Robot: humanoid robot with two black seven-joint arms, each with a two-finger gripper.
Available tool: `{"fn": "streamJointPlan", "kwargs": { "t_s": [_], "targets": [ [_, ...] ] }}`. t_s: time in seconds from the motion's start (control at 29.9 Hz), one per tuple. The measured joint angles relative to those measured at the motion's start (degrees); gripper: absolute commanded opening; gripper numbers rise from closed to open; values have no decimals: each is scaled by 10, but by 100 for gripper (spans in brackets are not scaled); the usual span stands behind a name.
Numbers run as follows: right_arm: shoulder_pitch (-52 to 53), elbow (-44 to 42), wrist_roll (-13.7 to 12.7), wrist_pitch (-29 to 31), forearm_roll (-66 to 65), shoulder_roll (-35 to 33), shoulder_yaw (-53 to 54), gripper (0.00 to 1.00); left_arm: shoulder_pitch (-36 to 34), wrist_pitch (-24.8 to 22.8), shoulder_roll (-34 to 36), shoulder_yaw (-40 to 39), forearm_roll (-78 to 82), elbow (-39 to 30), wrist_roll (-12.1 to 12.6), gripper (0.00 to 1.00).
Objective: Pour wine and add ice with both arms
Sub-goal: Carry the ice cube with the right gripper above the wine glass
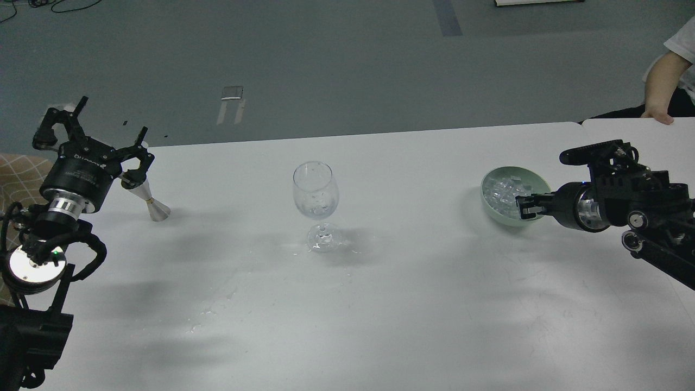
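Head view shows a wine glass [316, 203] upright at the middle of the white table [380, 304], with droplets [217, 312] spilled on the table in front of it and something small and clear low in its bowl, too faint to name. To the right, well apart from the glass, sits a pale green bowl [491, 209] full of ice [502, 194]. The right gripper [522, 207] reaches in from the right and lies at the bowl's near rim, over the ice; it is seen from the side, its fingers nearly closed, but I cannot tell whether they are holding a cube. On the far left, the left gripper [100, 138] hangs above the table with its fingers spread wide and nothing between them, just beside an upright metal jigger [147, 195] whose cup is well below the fingers. My reading is that the ice step is in hand. To do it well, the right fingers should close on a single cube near the top of the pile, squarely across flat faces since wet ice will slip, then lift straight clear of the rim before crossing. Release should come low over the glass mouth, centred, so the cube neither chips the thin rim nor tips the stem. The left arm should stay wide of the glass meanwhile.
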Motion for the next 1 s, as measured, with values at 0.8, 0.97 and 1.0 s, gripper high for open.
{"fn": "streamJointPlan", "kwargs": {
  "t_s": [0.8, 0.97, 1.0],
  "targets": [
    [99, 160, -9, 3, 0, 130, 130, 21, 1, 1, 14, -19, 0, -2, 6, 98],
    [115, 155, -35, 3, -1, 224, 127, 22, 15, 1, 21, -30, 0, -2, 6, 98],
    [116, 154, -37, 3, -2, 242, 126, 22, 16, 1, 22, -32, 0, -2, 6, 98]
  ]
}}
